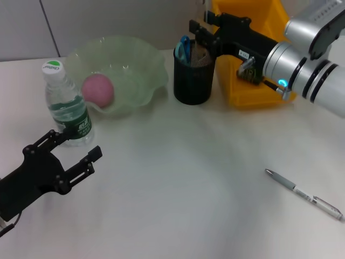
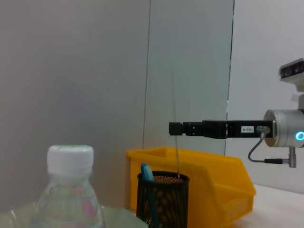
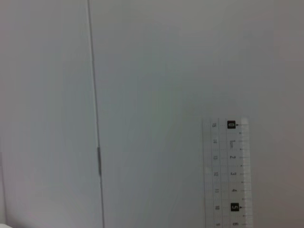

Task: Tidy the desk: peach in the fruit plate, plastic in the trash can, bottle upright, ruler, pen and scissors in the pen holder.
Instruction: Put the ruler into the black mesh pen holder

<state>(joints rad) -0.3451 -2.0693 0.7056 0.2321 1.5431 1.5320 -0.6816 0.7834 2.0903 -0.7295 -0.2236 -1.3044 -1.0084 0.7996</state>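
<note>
Head view shows my right gripper (image 1: 198, 33) poised directly above the pen holder (image 1: 193, 81), fingers pinched on the clear ruler (image 2: 176, 137). From the left wrist camera the ruler reads as a thin, near-vertical line running from those closed fingertips down into the holder's mouth, so I judge I am in the middle of lowering it in and have not let go. The right wrist camera shows the ruler's upper end, with its printed scale, standing against the wall.

Inside the pen holder a blue-handled item (image 1: 185, 47) already stands at the rim; I take it for the scissors but cannot be sure. The peach (image 1: 98, 89) lies in the green fruit plate (image 1: 145, 65), just beside the holder on its left, so that step looks done. The bottle (image 1: 66, 105) stands upright with its cap on, farther left of the holder, touching or nearly touching the plate's edge. The yellow bin (image 1: 253, 89) sits just right of the holder; I cannot see what is in it, and no loose plastic shows on the desk.

What is left, as I judge it: releasing the ruler, then the pen (image 1: 303, 194), lying flat well in front and right of the holder. My left gripper (image 1: 67, 159) hangs open and empty near the bottle.
</note>
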